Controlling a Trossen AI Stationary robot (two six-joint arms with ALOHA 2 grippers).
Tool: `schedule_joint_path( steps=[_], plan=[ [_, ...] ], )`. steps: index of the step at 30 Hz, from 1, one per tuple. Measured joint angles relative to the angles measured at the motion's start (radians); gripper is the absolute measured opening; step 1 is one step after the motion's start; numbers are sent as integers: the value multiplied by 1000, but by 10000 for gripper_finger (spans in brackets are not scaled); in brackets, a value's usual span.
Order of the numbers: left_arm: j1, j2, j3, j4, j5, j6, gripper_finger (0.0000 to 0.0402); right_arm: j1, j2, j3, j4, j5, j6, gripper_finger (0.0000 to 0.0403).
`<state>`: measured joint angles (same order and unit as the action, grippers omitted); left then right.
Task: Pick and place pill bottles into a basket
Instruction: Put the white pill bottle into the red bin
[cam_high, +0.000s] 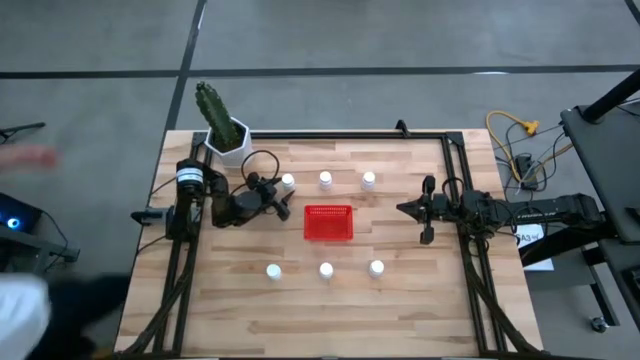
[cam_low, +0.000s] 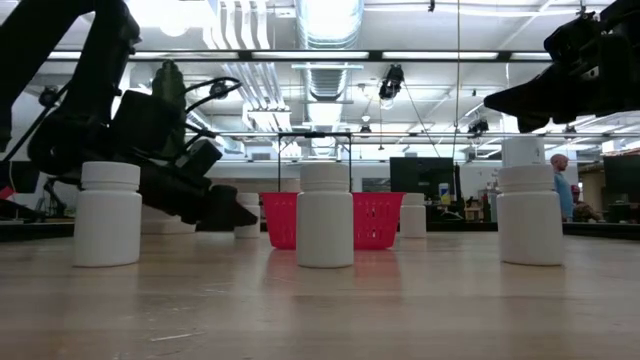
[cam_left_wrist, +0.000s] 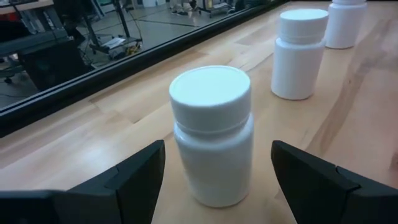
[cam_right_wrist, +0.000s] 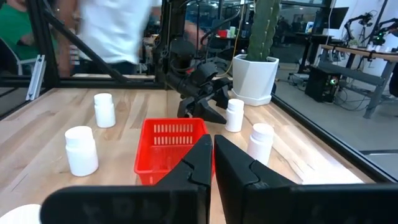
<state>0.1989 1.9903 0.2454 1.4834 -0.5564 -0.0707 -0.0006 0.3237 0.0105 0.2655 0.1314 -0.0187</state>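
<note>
Six white pill bottles stand upright on the wooden table, three in a far row and three in a near row. The red basket (cam_high: 328, 223) sits between the rows. My left gripper (cam_high: 280, 196) is open and low at the far-left bottle (cam_left_wrist: 212, 134), which stands between its fingers (cam_left_wrist: 140, 171) with a gap showing on each side. The other far bottles (cam_high: 325, 179) (cam_high: 369, 179) stand to its right. The near bottles (cam_low: 108, 213) (cam_low: 325, 215) (cam_low: 530, 205) are untouched. My right gripper (cam_high: 415, 209) is shut and hovers right of the basket, holding nothing.
A white plant pot with a cactus (cam_high: 228, 132) stands at the far left corner, just behind my left arm. A black frame (cam_high: 350, 134) runs along the table's far and side edges. A person in a white shirt (cam_right_wrist: 118, 31) stands beyond the table's left side.
</note>
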Motion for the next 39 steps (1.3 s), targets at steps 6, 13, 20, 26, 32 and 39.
schedule_joint_path(
  steps=[6, 13, 20, 26, 32, 39],
  plan=[
    [3, 0, 17, -30, 0, 6, 274, 0, 0, 0, 0, 0, 0, 9],
    [5, 0, 18, -36, 1, 5, 274, 0, 0, 0, 0, 0, 0, 8],
    [5, -1, 21, -61, 2, 0, 274, 0, 0, 0, 0, 0, 0, 8],
    [5, -1, 30, -66, 3, 0, 274, 0, 1, 0, 0, 0, 0, 9],
    [5, -1, 38, -88, 3, -1, 246, 0, 1, 0, 0, 0, 0, 9],
    [5, -1, 38, -87, 4, 2, 164, 0, 1, 0, 1, 0, 0, 8]
  ],
)
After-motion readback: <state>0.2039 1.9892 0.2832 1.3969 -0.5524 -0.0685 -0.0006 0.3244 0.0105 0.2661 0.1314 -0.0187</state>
